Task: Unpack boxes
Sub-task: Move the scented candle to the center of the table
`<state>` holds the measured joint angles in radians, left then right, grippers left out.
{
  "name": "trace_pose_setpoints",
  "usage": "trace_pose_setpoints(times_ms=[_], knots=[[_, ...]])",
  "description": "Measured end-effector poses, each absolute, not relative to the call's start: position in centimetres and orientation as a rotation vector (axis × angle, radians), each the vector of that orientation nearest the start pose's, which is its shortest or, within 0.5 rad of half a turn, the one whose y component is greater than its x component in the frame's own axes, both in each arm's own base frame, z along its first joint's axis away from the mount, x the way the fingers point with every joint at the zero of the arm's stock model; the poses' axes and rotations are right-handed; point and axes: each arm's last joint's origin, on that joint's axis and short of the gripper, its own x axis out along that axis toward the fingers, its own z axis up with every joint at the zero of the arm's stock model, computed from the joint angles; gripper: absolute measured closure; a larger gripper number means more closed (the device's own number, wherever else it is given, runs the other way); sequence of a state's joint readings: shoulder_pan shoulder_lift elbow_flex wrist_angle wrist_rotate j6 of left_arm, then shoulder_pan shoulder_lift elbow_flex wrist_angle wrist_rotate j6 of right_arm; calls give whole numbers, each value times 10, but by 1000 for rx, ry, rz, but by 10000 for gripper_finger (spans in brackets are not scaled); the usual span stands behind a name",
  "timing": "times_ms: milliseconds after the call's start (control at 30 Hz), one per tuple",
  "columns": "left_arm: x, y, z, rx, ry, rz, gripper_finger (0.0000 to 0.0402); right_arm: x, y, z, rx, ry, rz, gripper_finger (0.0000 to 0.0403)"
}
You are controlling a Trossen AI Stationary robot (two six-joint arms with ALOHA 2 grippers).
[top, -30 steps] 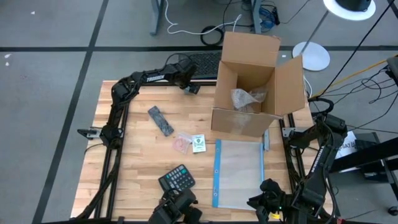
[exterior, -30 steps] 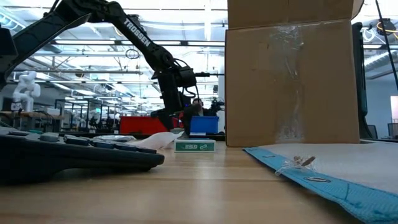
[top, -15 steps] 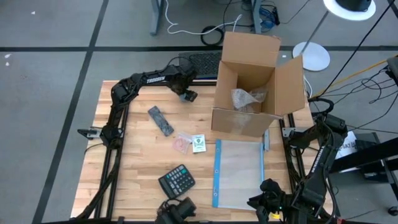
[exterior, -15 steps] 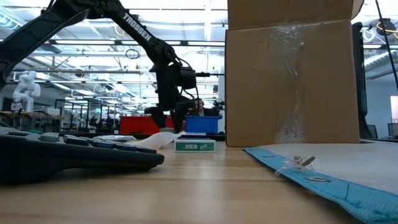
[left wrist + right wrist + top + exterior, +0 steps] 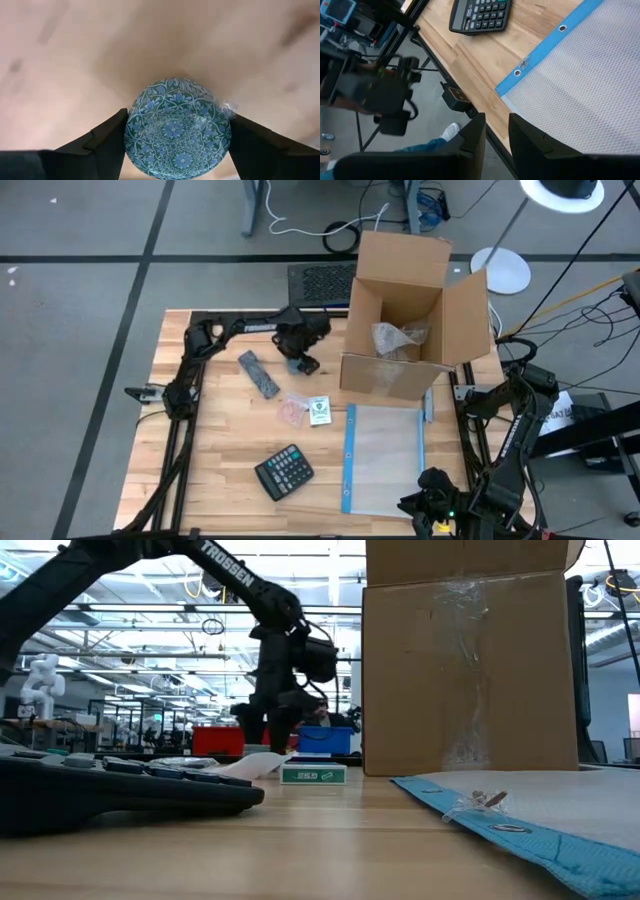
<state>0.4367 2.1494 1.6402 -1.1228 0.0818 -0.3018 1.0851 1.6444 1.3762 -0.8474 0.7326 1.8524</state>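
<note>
A blue-patterned round tin [image 5: 176,129] is held clamped in the left gripper [image 5: 300,360] above the table [image 5: 215,440], the opened cardboard box [image 5: 410,320] lying at its three o'clock, nearer this arm.

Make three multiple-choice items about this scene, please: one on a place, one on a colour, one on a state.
1. Where does the calculator lie?
A. inside the box
B. on the table's near part
C. on the floor

2. What colour is the pouch's edge?
A. blue
B. red
C. green

3. How is the box?
A. taped shut
B. flattened
C. open on top

Answers: 1 B, it lies on bare wood near the table's front edge; 2 A, a blue strip with eyelets; 3 C, its flaps stand up and crumpled plastic shows inside.
</note>
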Motion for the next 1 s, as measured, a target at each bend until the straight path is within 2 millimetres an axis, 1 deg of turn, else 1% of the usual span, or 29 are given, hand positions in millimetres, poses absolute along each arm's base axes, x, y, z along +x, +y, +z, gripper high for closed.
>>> trace_pose_setpoints(times_ms=[100, 300, 467, 767, 867, 1000], knots=[[372, 149, 161, -618, 1566, 479, 114, 171, 284, 280, 879, 666, -353, 328], [379, 112, 161, -558, 1648, 414, 113, 167, 286, 280, 864, 669, -339, 328], [382, 88, 162, -530, 1689, 393, 112, 167, 287, 280, 847, 671, -331, 328], [387, 57, 162, -524, 1676, 346, 112, 167, 287, 280, 842, 671, -330, 328], [384, 51, 165, -542, 1636, 369, 111, 167, 287, 280, 843, 671, -330, 328], [377, 48, 167, -554, 1571, 394, 111, 167, 287, 280, 844, 671, -329, 328]])
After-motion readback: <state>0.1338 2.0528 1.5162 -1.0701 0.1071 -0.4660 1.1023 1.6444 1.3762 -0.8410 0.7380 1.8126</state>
